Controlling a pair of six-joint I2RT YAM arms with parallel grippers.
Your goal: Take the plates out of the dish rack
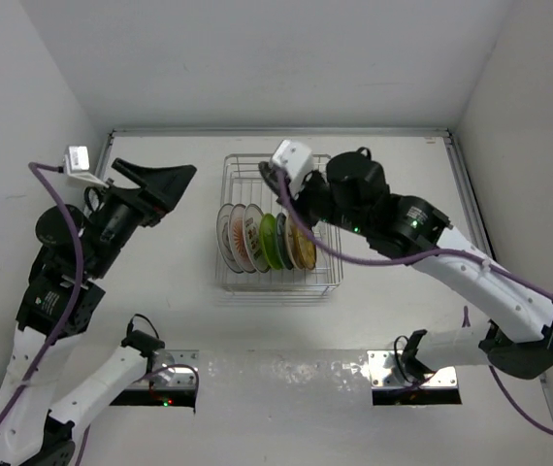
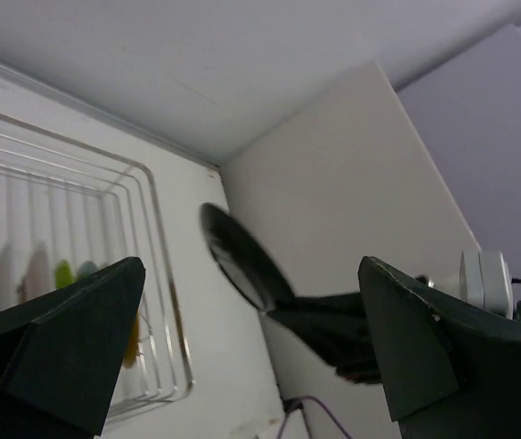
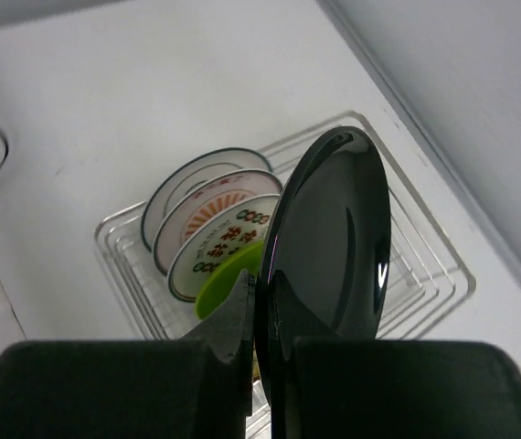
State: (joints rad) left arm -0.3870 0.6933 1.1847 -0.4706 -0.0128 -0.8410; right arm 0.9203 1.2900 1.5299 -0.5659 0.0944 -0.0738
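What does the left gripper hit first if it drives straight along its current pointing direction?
Probably the black plate held in the right gripper: in the left wrist view it sits centred between the left gripper's open fingers, beyond the dish rack's corner. Gap is hard to judge.

Seven plates in all. Six stand in the one dish rack [image 1: 276, 288]. Counted from 9 o'clock toward 3 o'clock in the top view, they are:

- one white plate with a dark rim [image 1: 224, 233]
- one white plate with a red sunburst [image 3: 219, 206]
- one white plate with red lettering [image 3: 228, 240]
- one lime green plate [image 1: 270, 242]
- one blue-grey plate [image 1: 283, 243], largely hidden
- one plate with a yellow centre [image 1: 304, 247]

The seventh, one glossy dark plate [image 3: 329, 247], is pinched in the right arm's jaws. There are two arms, the left arm [image 1: 63, 282] and the right arm [image 1: 480, 282], each with one pair of jaws. There is one tabletop [image 1: 160, 311].
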